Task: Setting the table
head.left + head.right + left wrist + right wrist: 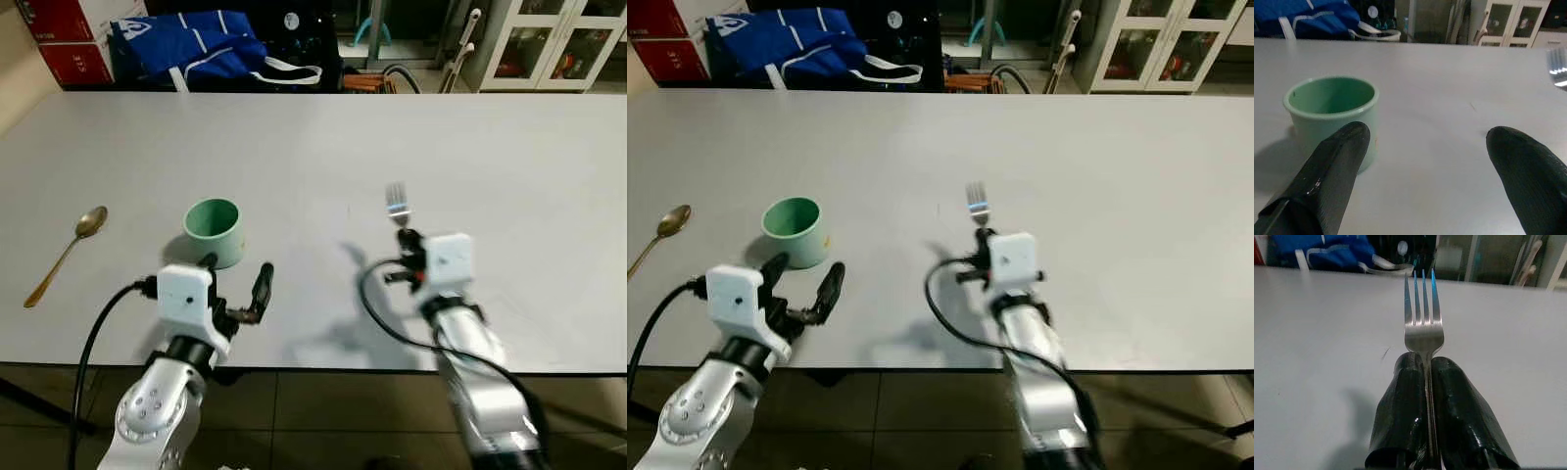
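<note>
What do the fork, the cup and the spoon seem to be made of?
Fork: polished steel, likely; its tines reflect light brightly.
Cup: matte pale green, perhaps plastic or ceramic; I cannot tell which.
Spoon: gold-coloured metal, apparently, with a dull shine.

One table [509, 166] is seen, wide and pale. One green cup [214, 231] is counted on it. One spoon [67, 254], gold in colour, is found lying on the table, and one fork [1422, 323] with four tines is counted as well, so two pieces of cutlery are present in all. Two grippers are seen, one left gripper [235, 286] and one right gripper [1426, 369], each made up of two black fingers. Beyond the far edge, one blue bag [196, 44] is noted, two red boxes [69, 39] are counted at the corner, and one white cabinet [554, 44] with glass doors is seen.
</note>
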Available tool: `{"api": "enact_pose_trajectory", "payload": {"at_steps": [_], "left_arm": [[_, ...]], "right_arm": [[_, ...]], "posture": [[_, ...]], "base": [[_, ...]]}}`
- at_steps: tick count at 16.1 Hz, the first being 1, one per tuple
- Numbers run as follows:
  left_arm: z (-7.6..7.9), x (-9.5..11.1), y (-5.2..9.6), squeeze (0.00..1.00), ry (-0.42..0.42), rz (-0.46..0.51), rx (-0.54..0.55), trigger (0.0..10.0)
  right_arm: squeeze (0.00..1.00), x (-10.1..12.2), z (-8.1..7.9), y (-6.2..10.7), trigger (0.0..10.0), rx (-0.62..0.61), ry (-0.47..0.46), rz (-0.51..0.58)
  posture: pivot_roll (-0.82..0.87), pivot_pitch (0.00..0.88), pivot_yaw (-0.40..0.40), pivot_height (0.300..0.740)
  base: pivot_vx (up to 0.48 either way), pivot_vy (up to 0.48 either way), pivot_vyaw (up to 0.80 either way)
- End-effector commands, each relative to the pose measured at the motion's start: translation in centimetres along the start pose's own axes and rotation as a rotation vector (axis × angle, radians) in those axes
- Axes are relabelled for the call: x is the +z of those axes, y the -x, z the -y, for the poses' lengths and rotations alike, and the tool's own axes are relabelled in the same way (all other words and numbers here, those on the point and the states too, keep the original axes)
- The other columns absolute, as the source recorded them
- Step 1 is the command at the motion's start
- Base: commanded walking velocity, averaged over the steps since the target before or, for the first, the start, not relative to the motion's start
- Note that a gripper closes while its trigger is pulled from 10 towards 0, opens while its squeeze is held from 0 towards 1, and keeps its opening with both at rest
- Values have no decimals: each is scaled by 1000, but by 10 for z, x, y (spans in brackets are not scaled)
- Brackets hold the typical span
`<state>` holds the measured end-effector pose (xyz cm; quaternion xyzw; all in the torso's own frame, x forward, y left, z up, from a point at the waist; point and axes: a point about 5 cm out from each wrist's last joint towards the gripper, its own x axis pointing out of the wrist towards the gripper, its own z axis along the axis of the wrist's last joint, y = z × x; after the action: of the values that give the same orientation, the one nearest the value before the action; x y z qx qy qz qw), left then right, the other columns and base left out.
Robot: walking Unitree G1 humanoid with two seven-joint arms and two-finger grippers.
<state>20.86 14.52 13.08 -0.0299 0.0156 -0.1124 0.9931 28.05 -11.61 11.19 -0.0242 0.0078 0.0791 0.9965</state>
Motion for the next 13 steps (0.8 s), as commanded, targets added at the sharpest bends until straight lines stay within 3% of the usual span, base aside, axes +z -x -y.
{"api": "enact_pose_trajectory", "payload": {"at_steps": [1,4,8,13], "left_arm": [[1,5,1,0,-3,14,-2,10000],[1,4,5,0,1,-2,3,10000],[2,5,4,0,-5,-8,-10,10000],[3,8,5,0,-6,-14,0,10000]], "right_arm": [[0,2,-2,-5,10000,-21,-27,-16],[0,3,-10,-22,10000,-86,-155,-102],[0,0,-12,-39,10000,-123,-189,-173],[0,-9,-20,-41,10000,-97,-198,-252]], "posture": [[-81,57,42,740],[-75,69,41,740],[-67,78,44,740],[-48,90,31,740]], "base": [[0,0,0],[0,0,0],[0,0,0],[0,0,0]]}}
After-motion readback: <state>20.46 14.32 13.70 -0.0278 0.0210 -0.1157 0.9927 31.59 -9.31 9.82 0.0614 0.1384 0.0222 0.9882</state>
